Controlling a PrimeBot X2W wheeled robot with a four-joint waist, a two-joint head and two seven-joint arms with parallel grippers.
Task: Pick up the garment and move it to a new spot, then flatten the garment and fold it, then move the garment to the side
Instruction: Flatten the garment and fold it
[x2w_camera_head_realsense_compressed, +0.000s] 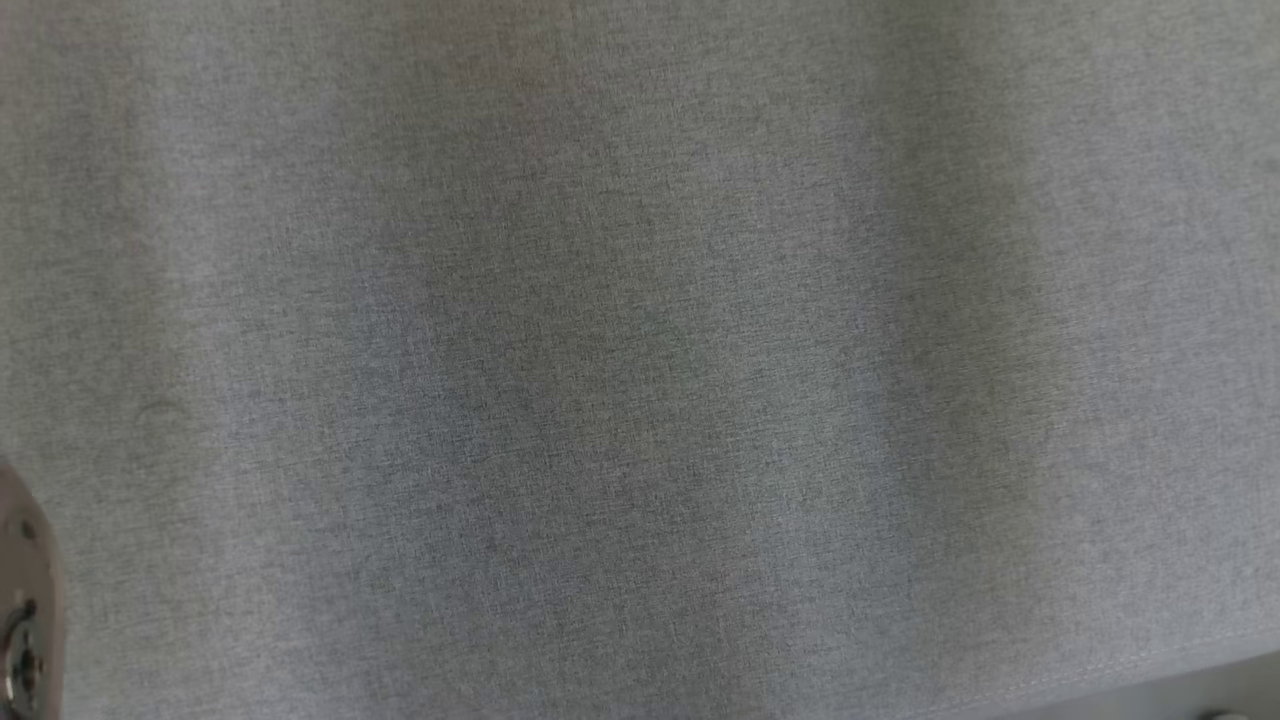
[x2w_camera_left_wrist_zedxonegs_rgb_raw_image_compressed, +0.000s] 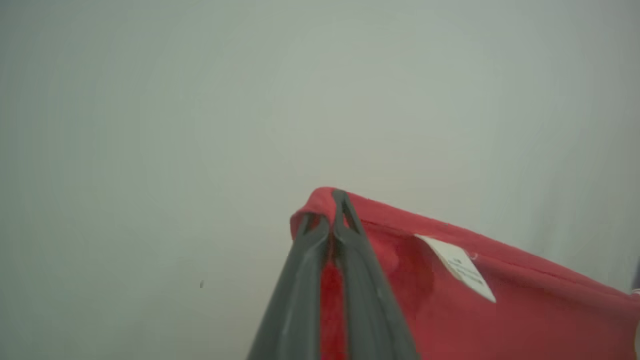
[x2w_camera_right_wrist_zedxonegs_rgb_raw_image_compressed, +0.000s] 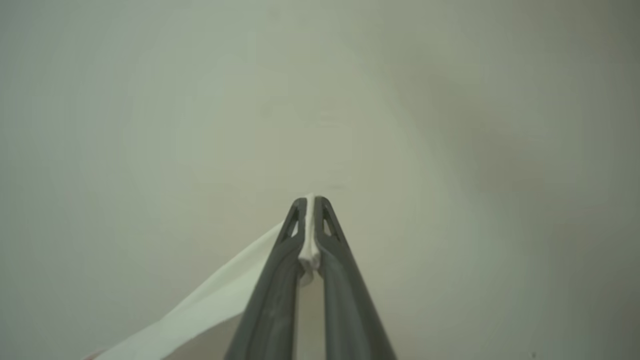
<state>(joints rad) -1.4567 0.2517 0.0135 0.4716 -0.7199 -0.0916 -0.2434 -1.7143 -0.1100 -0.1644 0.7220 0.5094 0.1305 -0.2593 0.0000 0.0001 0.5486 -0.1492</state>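
In the left wrist view, the garment (x2w_camera_left_wrist_zedxonegs_rgb_raw_image_compressed: 525, 310) is red cloth with a white label (x2w_camera_left_wrist_zedxonegs_rgb_raw_image_compressed: 462, 267) sewn near its edge. My left gripper (x2w_camera_left_wrist_zedxonegs_rgb_raw_image_compressed: 332, 200) is shut on a corner of that edge, and the cloth stretches off to the lower right. In the right wrist view, my right gripper (x2w_camera_right_wrist_zedxonegs_rgb_raw_image_compressed: 310, 202) is shut on a thin white fold. A white band of cloth (x2w_camera_right_wrist_zedxonegs_rgb_raw_image_compressed: 210, 305) runs from there down to the lower left, with a pinkish tint at its far end. Behind both grippers there is a plain pale surface.
The head view looks down on a grey woven fabric surface (x2w_camera_head_realsense_compressed: 640, 360). Its stitched edge (x2w_camera_head_realsense_compressed: 1150, 670) crosses the lower right corner. A rounded metal part of the robot (x2w_camera_head_realsense_compressed: 25, 620) shows at the lower left edge.
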